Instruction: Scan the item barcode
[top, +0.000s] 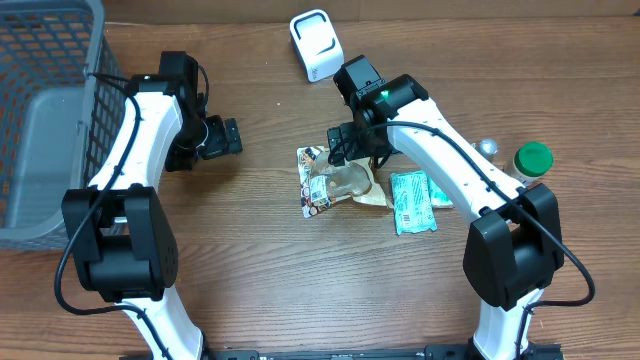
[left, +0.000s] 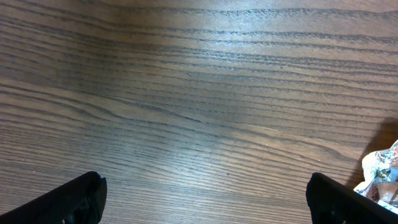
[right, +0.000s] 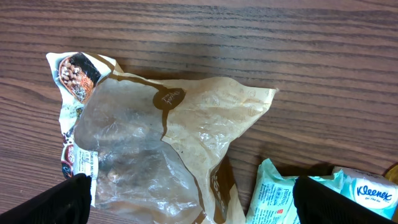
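Right gripper (right: 199, 200), jaws wide apart, hovers over the snack bag (right: 155, 143); left gripper (left: 208, 202), likewise wide, hangs above the table (left: 186, 93).

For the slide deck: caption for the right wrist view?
Open right gripper hovers over a crumpled snack bag on the table, Kleenex pack at lower right.

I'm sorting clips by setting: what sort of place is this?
Probably a mock shop checkout on a wooden table: a white scanner, a grey mesh basket, and packaged goods like a snack bag and a Kleenex pack.
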